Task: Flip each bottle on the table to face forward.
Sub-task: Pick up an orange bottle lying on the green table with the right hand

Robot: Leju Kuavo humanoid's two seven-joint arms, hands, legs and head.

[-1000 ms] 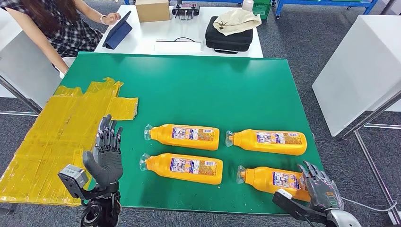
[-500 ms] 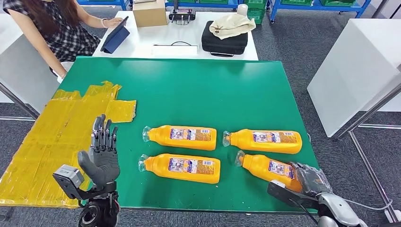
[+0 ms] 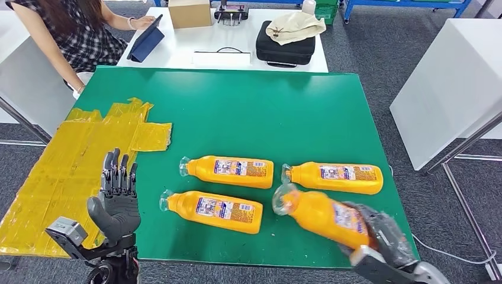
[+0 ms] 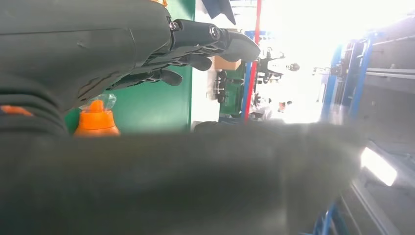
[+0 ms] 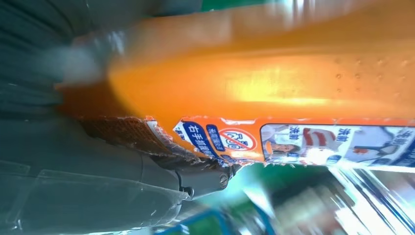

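The right hand (image 3: 382, 236) grips the base end of an orange bottle (image 3: 322, 217), held off the green table (image 3: 284, 112) with its cap end tilted up. Three more bottles (image 3: 228, 171) lie flat just beyond it. The left hand (image 3: 116, 198) is raised, fingers straight and empty.

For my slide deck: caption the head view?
Right hand lifts one orange bottle off the green table.

Lifted bottle (image 3: 322, 216) motion-blurred; right hand (image 3: 385, 236) partly cropped.
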